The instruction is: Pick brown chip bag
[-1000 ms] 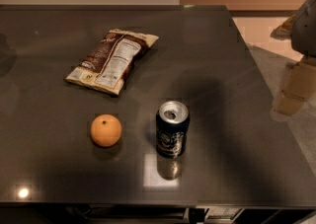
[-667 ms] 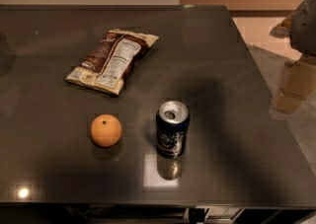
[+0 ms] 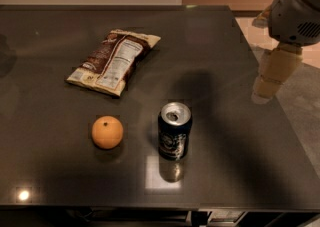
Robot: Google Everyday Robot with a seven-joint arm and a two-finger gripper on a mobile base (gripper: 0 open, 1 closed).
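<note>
The worktop [image 3: 235, 136], one dark glossy slab, carries everything. The one tool [image 3: 270, 78] hangs over its right edge, well apart from all three items and carrying nothing; it is open. The pick looks barely begun to me: the reach, the grasp and the lift are all left. One brown chip bag [image 3: 114, 61] lies flat at the back left, label panel up. One dark can [image 3: 174, 131] stands upright near the front centre. One orange [image 3: 107, 132] sits left of the can, not touching it.
</note>
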